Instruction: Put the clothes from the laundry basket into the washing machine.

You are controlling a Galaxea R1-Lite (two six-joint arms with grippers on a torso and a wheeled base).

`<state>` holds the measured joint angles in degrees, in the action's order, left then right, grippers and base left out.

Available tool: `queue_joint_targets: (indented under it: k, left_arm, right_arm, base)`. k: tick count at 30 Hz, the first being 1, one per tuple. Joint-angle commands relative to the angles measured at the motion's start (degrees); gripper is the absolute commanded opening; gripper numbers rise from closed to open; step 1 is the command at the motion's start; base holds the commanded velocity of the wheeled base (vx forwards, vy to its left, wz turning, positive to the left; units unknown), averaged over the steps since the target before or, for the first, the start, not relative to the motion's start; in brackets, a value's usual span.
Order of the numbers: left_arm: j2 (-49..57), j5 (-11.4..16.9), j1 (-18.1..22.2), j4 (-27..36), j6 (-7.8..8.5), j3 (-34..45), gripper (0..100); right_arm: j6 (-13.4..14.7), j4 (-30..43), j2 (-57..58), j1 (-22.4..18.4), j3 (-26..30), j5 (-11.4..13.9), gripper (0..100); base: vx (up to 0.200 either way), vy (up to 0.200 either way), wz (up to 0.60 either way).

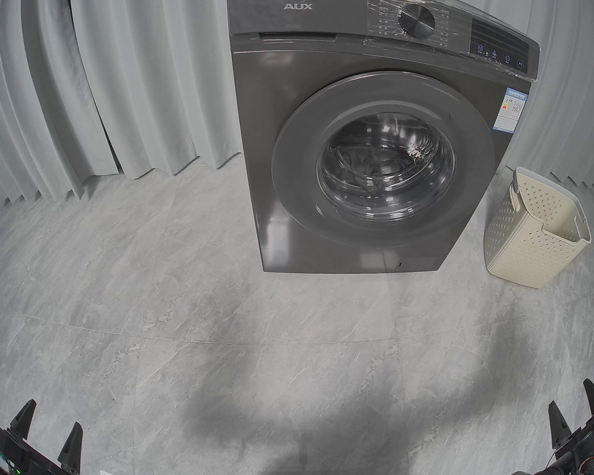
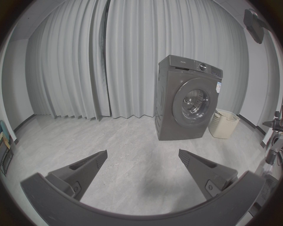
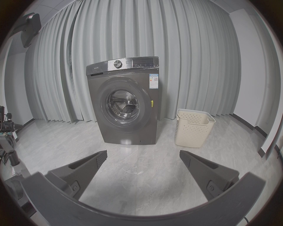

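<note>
Washer: grey front-loader [image 1: 371,154] on the floor [image 1: 185,321], back to a pale curtain [image 1: 142,80]; round door [image 1: 383,161] shut.
Writing: short lettering [image 1: 297,7] on the top-left panel. A blue-and-white sticker [image 1: 510,110] sits at the upper right of the front, its print too small to make out.
Controls: dial [image 1: 416,20] and a dark panel [image 1: 498,48] with small icons, under crinkled clear film.
Basket: cream, perforated [image 1: 535,232], upright on the floor near the washer's right side, not touching it.
Clothes: a dark shape [image 3: 127,109] lies low behind the door glass. Cannot tell whether it is cloth or a reflection.
Left claw: released [image 2: 142,152], fingers spread wide with bare floor between, low and well apart from the washer.
Right claw: released [image 3: 143,153], same wide spread, facing washer and basket from well back.
Cut off: the head view's top edge clips the washer's top, and its lower edge clips both claws.
</note>
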<state>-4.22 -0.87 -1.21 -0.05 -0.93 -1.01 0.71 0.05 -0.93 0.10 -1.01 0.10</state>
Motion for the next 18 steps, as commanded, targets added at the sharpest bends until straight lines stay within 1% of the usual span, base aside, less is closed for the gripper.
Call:
queue_joint_targets:
  k: [1,3,4,7,18]
  left_arm:
    - [3.87,2.10,0.86,0.05,0.84,0.92,100]
    - [4.04,2.62,1.03,0.05,1.72,1.01,100]
    - [4.04,2.54,0.94,0.14,1.28,0.92,100]
    - [3.95,2.45,0.94,0.14,1.10,0.92,100]
    - [4.04,2.36,0.94,0.14,1.01,0.92,100]
  right_arm:
    - [0.00,0.04,0.31,-0.01,1.01,0.08,100]
    - [0.00,-0.05,0.40,0.08,1.01,0.08,100]
    - [0.00,-0.05,0.40,0.08,1.01,0.08,100]
    - [-0.18,-0.05,0.31,-0.01,1.01,0.25,100]
    - [-0.53,-0.05,0.31,-0.19,1.01,0.25,100]
  base:
    - [0.000,0.000,0.00]
    - [0.000,0.000,0.00]
    - [0.000,0.000,0.00]
    - [0.000,0.000,0.00]
    - [0.000,-0.200,0.00]
